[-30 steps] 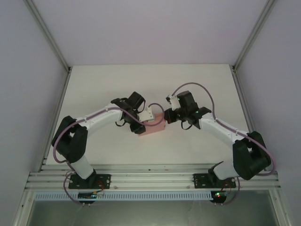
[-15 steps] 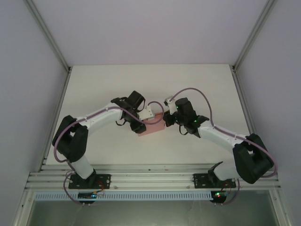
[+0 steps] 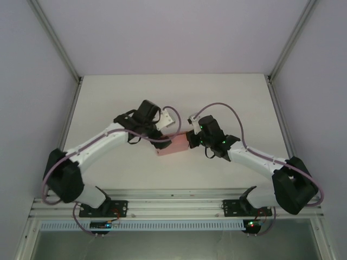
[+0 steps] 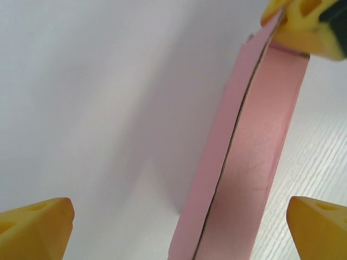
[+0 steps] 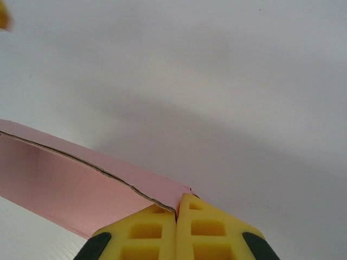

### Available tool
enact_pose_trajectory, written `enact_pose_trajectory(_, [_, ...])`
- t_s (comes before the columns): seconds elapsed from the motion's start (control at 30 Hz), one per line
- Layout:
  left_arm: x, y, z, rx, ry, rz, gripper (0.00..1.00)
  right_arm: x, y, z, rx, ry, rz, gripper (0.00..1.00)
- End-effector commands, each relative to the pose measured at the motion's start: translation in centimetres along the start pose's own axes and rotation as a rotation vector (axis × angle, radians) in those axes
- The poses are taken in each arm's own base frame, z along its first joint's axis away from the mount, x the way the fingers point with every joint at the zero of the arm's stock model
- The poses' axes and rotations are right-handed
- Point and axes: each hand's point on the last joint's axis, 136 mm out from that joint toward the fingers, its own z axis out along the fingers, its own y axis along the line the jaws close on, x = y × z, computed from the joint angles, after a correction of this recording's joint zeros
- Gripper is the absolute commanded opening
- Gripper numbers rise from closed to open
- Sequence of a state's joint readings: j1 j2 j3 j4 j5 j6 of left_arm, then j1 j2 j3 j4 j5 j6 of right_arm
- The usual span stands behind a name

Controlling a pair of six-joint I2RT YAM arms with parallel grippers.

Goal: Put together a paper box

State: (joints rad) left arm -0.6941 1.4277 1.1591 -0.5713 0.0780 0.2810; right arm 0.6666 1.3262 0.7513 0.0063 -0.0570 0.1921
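Your right gripper (image 5: 176,216) has its yellow fingers (image 5: 209,227) pressed flat together on one end corner of the paper box (image 3: 173,145), with the thin pink edge pinched between them. Your left gripper (image 4: 176,233) is spread wide and holds nothing. Its two yellow fingertips (image 4: 35,225) sit at the bottom corners of the left wrist view, one on each side of the box's near end, and neither touches the paper.

From above, the box is a small salmon-pink rectangle between the two grippers, slanting from its lower left end up to the right, where your right gripper has it. In the left wrist view it runs away from you toward the top right as a long narrow face. A dark seam line runs along its length, and the right gripper's fingers are clamped at the far end. The right wrist view shows the same dark seam curving along the top edge into the pinch. You cannot tell whether the box's underside rests on the table (image 3: 233,97) or hangs just above it.

The box sits near the middle of the table, a little toward the arms. White surface lies open on the left, right and far sides, and the box is well apart from every table edge. The metal rail (image 3: 173,203) crosses the near edge.
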Motion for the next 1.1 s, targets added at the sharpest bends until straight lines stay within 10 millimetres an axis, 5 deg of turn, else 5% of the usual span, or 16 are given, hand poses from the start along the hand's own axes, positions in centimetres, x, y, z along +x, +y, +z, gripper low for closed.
enact_pose_trajectory(0.0, [1.5,0.9,-1.7,-0.094,-0.003,-0.185,1.00,4.7,-0.8,0.1,0.055,0.181,0.020,0.00])
enact_pose_trajectory(0.23, [5.1,0.1,-1.6,-0.093,0.066,-0.283,0.90,4.7,-0.3,0.1,0.039,0.192,0.014,0.00])
enact_pose_trajectory(0.53, [3.7,0.5,-0.7,-0.087,0.065,-0.231,0.47,4.8,-0.2,0.1,0.037,0.216,-0.002,0.00])
enact_pose_trajectory(0.67, [3.9,0.6,-0.2,-0.085,0.085,-0.221,0.35,5.1,-0.1,0.1,0.034,0.229,0.001,0.00])
enact_pose_trajectory(0.83, [3.3,0.5,-0.3,-0.075,0.062,-0.239,0.06,5.1,0.0,0.2,0.031,0.235,0.000,0.00])
enact_pose_trajectory(1.07, [1.7,1.4,-1.1,-0.094,0.011,-0.520,0.00,5.4,-0.1,-0.1,0.099,0.252,-0.010,0.00])
